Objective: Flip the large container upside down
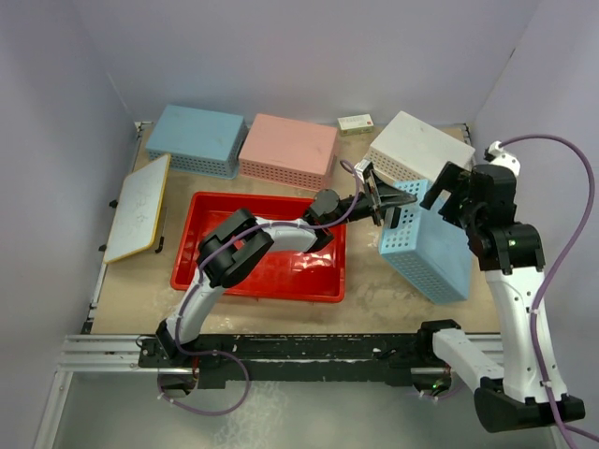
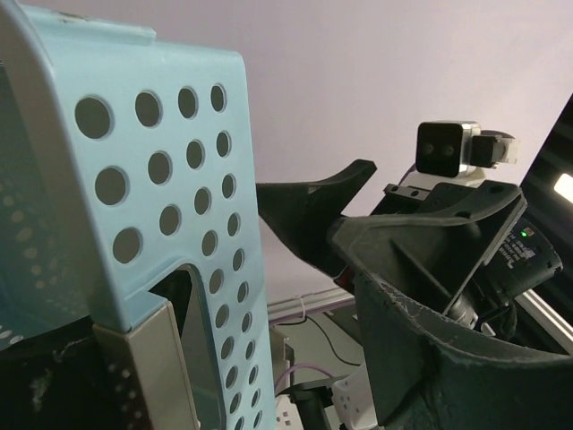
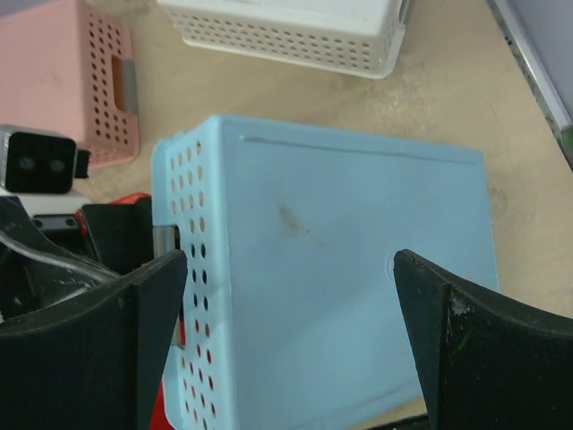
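A glossy red tray (image 1: 217, 213) lies open side up on the table's middle left, and a sliver of it shows in the right wrist view (image 3: 166, 405). My left arm reaches across it to the right. My left gripper (image 1: 374, 198) (image 2: 269, 376) is open; one finger sits at the handle cut-out of the large container, a light blue perforated basket (image 1: 435, 248) (image 2: 134, 179), which stands tilted on its side right of the tray. My right gripper (image 1: 440, 192) (image 3: 288, 269) is open wide just above the basket's smooth bottom (image 3: 349, 269), holding nothing.
Overturned baskets stand along the back: blue (image 1: 197, 138), pink (image 1: 288, 148), white (image 1: 418, 147). A small box (image 1: 356, 123) lies between pink and white. A whiteboard (image 1: 140, 208) leans at the left edge. Enclosure walls close in on three sides.
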Controlling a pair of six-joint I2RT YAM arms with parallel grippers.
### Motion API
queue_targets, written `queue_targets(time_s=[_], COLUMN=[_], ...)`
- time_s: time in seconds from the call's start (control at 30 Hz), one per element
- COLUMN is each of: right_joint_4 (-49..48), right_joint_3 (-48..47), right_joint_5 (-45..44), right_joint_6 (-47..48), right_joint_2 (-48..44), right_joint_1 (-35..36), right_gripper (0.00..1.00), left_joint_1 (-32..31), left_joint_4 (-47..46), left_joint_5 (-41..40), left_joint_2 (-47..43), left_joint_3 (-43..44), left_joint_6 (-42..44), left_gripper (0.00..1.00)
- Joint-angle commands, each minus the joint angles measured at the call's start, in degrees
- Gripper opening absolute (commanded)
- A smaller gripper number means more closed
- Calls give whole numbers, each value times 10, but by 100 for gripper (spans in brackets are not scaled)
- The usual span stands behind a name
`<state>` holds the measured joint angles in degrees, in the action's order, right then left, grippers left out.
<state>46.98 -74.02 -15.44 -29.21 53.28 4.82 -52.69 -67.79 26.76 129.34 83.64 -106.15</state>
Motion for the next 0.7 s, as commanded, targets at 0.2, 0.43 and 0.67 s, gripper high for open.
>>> queue_targets(time_s=[0.2,0.43,0.67], right_joint_4=[17,31,76], right_joint_3=[49,78,77], right_joint_5=[114,70,-34], right_joint_6=[17,8,6], right_joint_2=[-17,-10,-26], right_joint_1=[2,2,1], right_gripper=[100,100,100], left_joint_1=[0,0,17], left_joint_4=[-58,-54,-39], left_joint_5=[-15,-12,-10], left_joint_2=[-24,-29,-50], left_joint_3=[3,0,-33], left_joint_6=[-13,-8,18], left_gripper=[71,71,71])
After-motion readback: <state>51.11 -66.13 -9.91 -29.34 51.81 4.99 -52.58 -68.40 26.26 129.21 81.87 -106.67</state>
